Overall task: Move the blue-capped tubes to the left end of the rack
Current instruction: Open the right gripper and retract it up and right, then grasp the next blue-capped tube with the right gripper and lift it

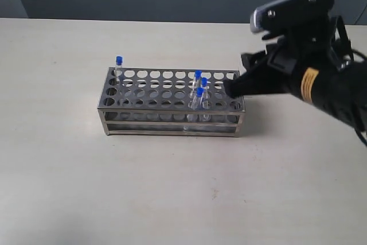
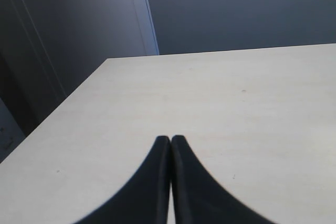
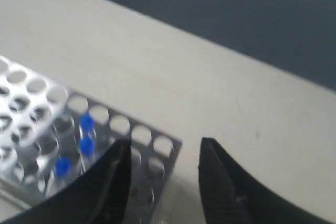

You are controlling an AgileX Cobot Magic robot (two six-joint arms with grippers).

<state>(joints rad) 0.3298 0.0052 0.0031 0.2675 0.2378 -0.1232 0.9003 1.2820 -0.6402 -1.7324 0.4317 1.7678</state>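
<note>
The bare worktop [image 1: 172, 193] in front gives the rack [image 1: 149, 111] nothing to brace against, so a sideways push could slide the light steel frame. Right of the rack's middle, three blue-capped tubes [image 1: 199, 92] stand crowded in neighbouring holes, the nearest seeming to lean, their caps close together. This is the main hazard: fingers coming down on one tube could nudge a neighbour, tilt it, or drag two up together. Just beyond them, over the rack's right end, the right pincer [image 3: 165, 148] hangs with its jaws well apart and nothing between them. It sits low and to the side of the cluster, so a straight sweep towards the caps may clip the top plate or knock the tubes before it straddles one. A slender clear tube may also slip if pinched by the cap alone. Farther back, the fourth tube [image 1: 118, 61] already stands in the far row at the left end, where a careless delivery might bump it. The left pincer [image 2: 170, 139], jaws pressed together and empty, hovers over bare worktop, outside the exterior view.
</note>
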